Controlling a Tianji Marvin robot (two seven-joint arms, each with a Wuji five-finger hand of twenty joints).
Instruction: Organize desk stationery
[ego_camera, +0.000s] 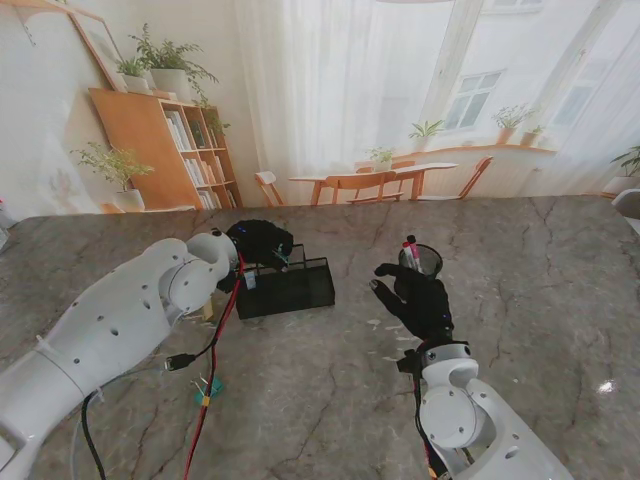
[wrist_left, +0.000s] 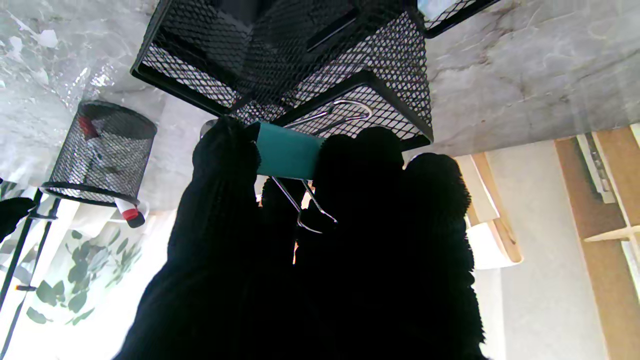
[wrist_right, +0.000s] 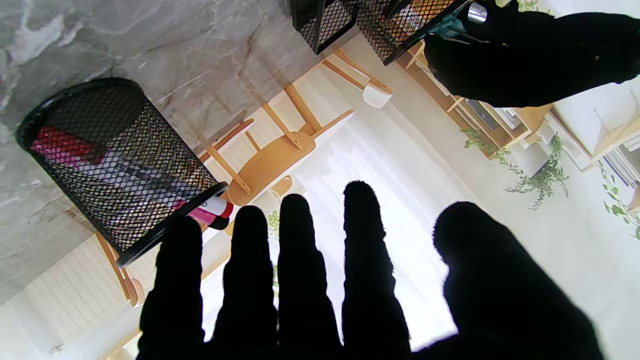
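Stand view: the left hand (ego_camera: 262, 240) hangs over the mesh tray (ego_camera: 287, 287) near the desk's middle; the right hand (ego_camera: 415, 297) is held spread beside the pen cup (ego_camera: 424, 260).
Left wrist view: fingers pinch a teal binder clip (wrist_left: 286, 156) just above a tray compartment; release appears next.
Right wrist view: fingers apart, holding nothing.

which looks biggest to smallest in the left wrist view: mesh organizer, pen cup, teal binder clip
1. mesh organizer, the largest as seen
2. pen cup
3. teal binder clip, the smallest, pinched in the left hand
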